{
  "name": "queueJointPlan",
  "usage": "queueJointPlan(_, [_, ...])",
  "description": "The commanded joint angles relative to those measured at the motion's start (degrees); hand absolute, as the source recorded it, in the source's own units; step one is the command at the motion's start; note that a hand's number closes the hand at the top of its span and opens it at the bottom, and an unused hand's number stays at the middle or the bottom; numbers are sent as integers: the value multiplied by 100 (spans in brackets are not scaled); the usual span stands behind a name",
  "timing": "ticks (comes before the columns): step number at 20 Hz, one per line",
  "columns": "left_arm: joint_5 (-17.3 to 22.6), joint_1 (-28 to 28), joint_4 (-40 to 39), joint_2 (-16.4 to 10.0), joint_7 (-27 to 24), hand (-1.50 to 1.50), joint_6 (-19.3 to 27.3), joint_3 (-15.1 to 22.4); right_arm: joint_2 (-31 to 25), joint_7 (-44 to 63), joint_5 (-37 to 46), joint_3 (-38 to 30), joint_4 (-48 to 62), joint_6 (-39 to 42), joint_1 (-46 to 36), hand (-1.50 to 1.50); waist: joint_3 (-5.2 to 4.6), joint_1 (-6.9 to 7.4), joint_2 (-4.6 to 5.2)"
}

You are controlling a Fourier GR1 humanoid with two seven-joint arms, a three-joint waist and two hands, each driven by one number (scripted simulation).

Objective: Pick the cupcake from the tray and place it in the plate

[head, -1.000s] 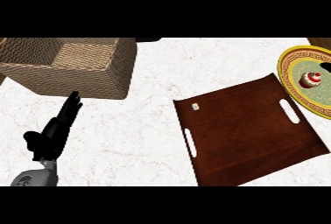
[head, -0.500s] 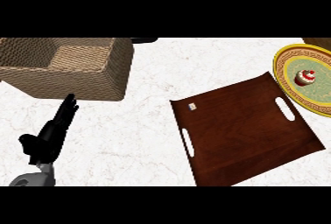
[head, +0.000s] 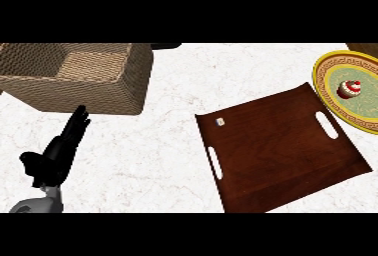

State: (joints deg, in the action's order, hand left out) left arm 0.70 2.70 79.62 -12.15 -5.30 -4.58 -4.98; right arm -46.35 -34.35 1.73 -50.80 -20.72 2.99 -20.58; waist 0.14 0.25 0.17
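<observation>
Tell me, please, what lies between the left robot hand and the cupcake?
In the head view: bare counter, then the brown tray, crossed at its upper part.

Nothing can be read anywhere. A small pale sticker (head: 220, 121) near the upper left corner of the tray (head: 280, 155) is too small to make out.

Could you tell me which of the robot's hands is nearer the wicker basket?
Left. The left hand lies just below the wicker basket, straight fingers pointing at its wall; the right hand is out of view.
</observation>
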Motion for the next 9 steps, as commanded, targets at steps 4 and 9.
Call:
queueJointPlan(4, [-127, 72, -242, 116, -131, 0, -1, 61, -353, -679, -30, 133, 693, 481, 348, -150, 6, 44, 14])
queueJointPlan(9, [-191, -31, -261, 200, -303, 0, 69, 50, -382, -966, -50, 167, 820, 205, 359, -150, 9, 56, 20])
